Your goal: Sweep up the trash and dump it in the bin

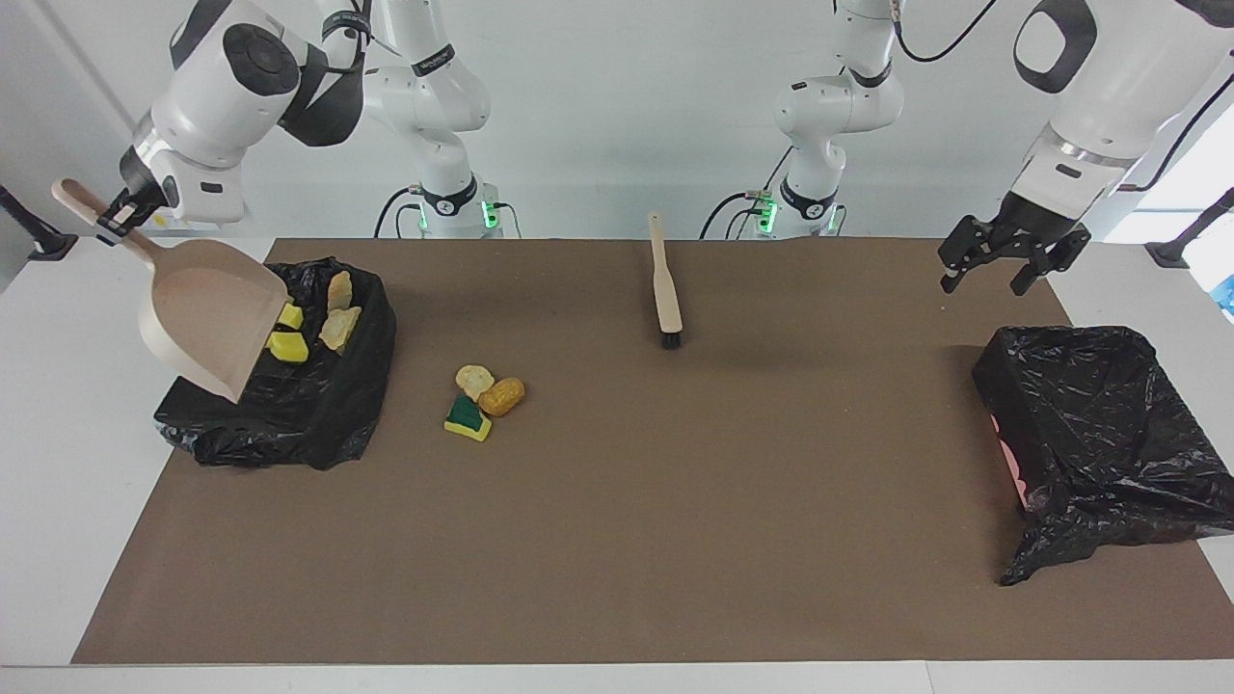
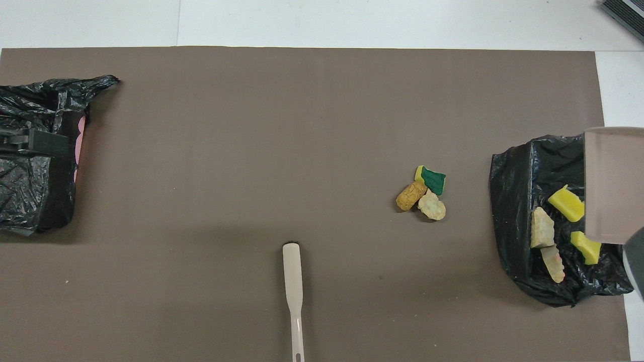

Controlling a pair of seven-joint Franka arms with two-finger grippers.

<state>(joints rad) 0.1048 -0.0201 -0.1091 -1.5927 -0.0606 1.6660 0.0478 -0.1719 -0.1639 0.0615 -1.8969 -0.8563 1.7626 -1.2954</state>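
Note:
My right gripper (image 1: pixel 120 214) is shut on the handle of the beige dustpan (image 1: pixel 207 313), which is tipped steeply over the black-lined bin (image 1: pixel 289 424) at the right arm's end. Two yellow sponge pieces (image 1: pixel 287 344) and two tan lumps (image 1: pixel 338 316) of trash lie in that bin (image 2: pixel 518 171). More trash (image 1: pixel 482 395) sits on the mat beside the bin: a green-topped sponge piece (image 2: pixel 431 179) and two golden lumps (image 2: pixel 420 200). My left gripper (image 1: pixel 988 280) hangs open and empty over the bin at the left arm's end.
The beige brush (image 1: pixel 665 289) with black bristles lies on the brown mat near the robots, midway between the arms (image 2: pixel 293 286). A second black-lined bin (image 1: pixel 1089 424) stands at the left arm's end (image 2: pixel 30 201).

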